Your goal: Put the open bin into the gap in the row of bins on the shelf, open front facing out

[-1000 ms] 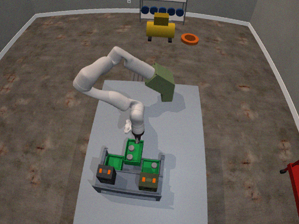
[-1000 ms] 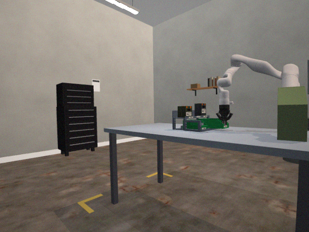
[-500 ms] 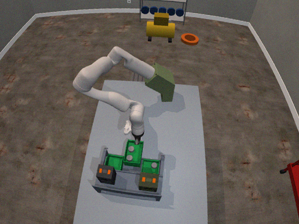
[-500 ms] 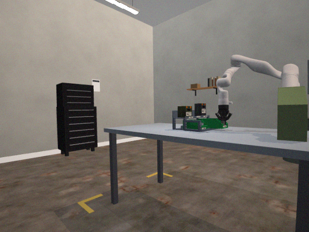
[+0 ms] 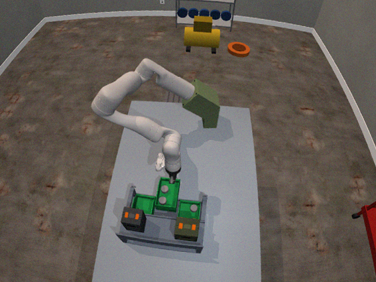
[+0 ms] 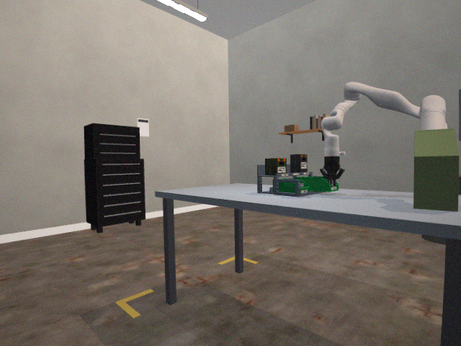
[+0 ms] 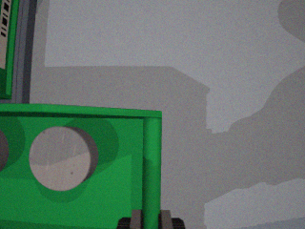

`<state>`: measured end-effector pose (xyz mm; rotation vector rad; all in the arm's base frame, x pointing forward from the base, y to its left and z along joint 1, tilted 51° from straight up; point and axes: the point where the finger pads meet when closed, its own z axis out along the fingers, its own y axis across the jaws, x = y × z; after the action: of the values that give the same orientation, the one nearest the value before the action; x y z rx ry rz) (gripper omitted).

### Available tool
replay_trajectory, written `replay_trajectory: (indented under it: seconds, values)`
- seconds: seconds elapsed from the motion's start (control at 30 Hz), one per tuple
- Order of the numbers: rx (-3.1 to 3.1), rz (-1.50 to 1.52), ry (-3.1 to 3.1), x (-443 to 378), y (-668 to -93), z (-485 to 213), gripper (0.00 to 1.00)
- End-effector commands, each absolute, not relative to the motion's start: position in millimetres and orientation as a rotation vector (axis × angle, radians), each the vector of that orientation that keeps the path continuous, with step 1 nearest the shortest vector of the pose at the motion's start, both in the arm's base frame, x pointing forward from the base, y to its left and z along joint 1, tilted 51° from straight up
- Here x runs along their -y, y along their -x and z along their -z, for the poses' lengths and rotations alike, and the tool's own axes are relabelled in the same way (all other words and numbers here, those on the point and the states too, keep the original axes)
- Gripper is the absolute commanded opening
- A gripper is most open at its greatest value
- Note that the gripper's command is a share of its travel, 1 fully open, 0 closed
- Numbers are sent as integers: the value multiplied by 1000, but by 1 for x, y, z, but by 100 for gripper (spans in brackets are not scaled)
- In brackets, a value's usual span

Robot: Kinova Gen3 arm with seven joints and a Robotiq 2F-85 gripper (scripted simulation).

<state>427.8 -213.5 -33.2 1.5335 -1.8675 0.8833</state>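
Observation:
The green bin (image 5: 173,194) (image 6: 316,184) (image 7: 111,200) has its rear part between the neighbouring bins and its front sticking out of the shelf (image 5: 159,229). Its exact tilt is hard to tell. Two round grey parts (image 5: 165,189) (image 7: 60,158) lie in it. My gripper (image 5: 172,181) (image 6: 332,183) (image 7: 151,221) points down and is shut on its front rim, which shows between the fingertips in the wrist view. The left bin (image 5: 143,203) shows no part; the right bin (image 5: 184,210) holds one grey part (image 5: 193,207).
A dark box (image 5: 133,218) (image 6: 299,163) and an olive box (image 5: 186,229) (image 6: 274,166) stand on the shelf's upper board, left and right in the top view. A shelf side post (image 5: 204,206) stands beyond the right bin. The grey-blue table (image 5: 226,177) (image 6: 230,193) carries the shelf.

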Motion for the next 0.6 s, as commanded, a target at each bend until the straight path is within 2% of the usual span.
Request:
replay_trajectory:
  seconds: [0.0, 0.57]
  values:
    - [1868, -885, -1536, 213, -430, 33, 10]
    - [1868, -885, -1536, 214, -440, 31, 10]
